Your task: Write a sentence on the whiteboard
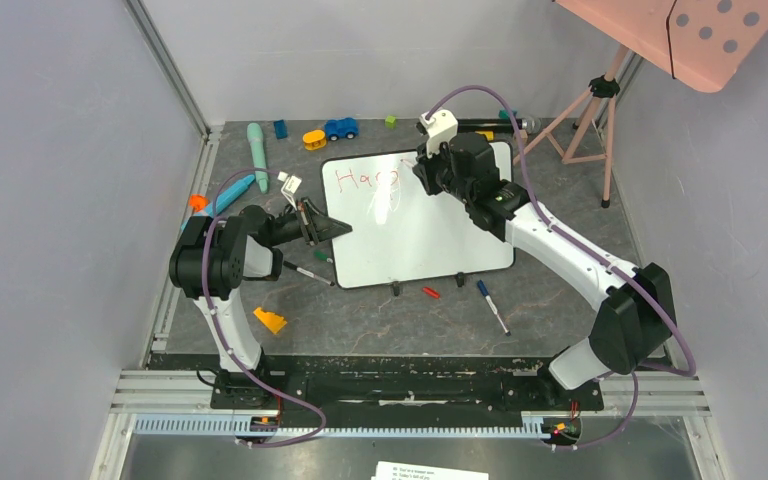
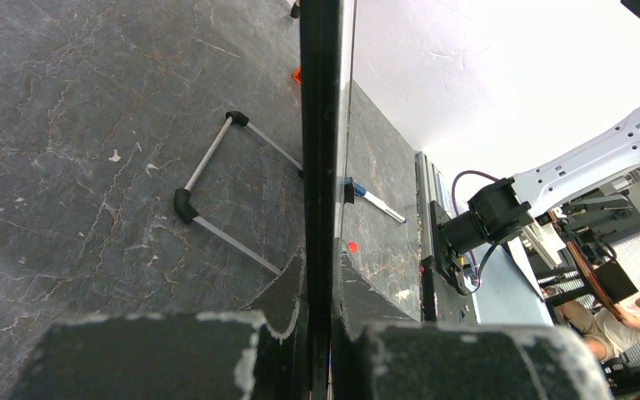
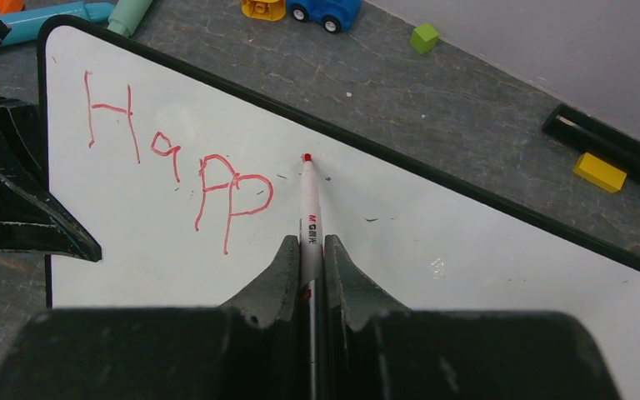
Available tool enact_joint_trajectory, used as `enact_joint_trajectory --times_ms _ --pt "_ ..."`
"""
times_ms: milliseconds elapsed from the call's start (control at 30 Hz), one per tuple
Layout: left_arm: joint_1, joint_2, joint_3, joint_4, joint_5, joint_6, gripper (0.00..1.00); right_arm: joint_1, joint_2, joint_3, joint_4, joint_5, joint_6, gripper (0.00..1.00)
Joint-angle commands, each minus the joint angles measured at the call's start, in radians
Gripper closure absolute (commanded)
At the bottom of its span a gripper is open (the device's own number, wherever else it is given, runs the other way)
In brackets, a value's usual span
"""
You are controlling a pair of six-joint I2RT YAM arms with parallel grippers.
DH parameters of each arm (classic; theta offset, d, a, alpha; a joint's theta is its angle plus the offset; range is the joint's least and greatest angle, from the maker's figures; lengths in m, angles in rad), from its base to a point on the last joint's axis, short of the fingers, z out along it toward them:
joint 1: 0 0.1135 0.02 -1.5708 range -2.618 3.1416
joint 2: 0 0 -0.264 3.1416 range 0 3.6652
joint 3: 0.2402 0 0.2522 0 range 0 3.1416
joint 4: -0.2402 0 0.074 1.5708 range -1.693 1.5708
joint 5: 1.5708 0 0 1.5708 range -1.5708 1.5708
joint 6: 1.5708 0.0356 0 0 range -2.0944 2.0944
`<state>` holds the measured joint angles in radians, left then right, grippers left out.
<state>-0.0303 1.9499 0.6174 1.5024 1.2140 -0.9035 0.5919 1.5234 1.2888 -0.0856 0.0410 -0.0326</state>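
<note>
My right end effector (image 3: 311, 243), clamped on the marker (image 3: 309, 208), is beside the sentence (image 3: 172, 162) from above, wrist cam reads "Happ"; left end effector (image 2: 321, 267) clamped on the whiteboard (image 1: 430, 235) rim, dark surface (image 1: 380, 322), grey walls (image 1: 60, 150)

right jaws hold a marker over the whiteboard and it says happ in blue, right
Not blue: the right wrist view shows the sentence in red. The right jaws do hold the marker over the whiteboard, which reads Happ.

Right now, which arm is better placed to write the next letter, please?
Right: the right tool grips the red-tipped white marker beside red "Happ"; left tool clamps the glossy white whiteboard's rim.
</note>
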Motion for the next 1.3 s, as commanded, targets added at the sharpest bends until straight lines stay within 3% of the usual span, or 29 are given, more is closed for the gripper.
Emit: enact_joint_trajectory --times_ms 0,167,367,600,1267 --pt "-0.01 -0.008 -0.007 0.054 0.013 0.09 0.98 -0.006 -0.003 0.014 0.004 0.054 0.004 1.0" --pt "-0.01 -0.008 -0.008 0.055 0.013 0.089 0.98 -0.005 0.01 0.027 -0.015 -0.036 -0.003 1.0" --pt "-0.011 -0.008 -0.008 0.055 0.014 0.089 0.98 -0.006 -0.009 0.014 -0.019 0.069 -0.004 1.0" --pt "-0.01 -0.008 -0.009 0.055 0.014 0.091 0.98 -0.006 -0.024 0.021 -0.005 -0.038 -0.007 1.0" --pt "-0.01 -0.008 -0.009 0.055 0.014 0.091 0.98 -0.005 -0.087 -0.071 0.021 -0.069 0.002 1.0"
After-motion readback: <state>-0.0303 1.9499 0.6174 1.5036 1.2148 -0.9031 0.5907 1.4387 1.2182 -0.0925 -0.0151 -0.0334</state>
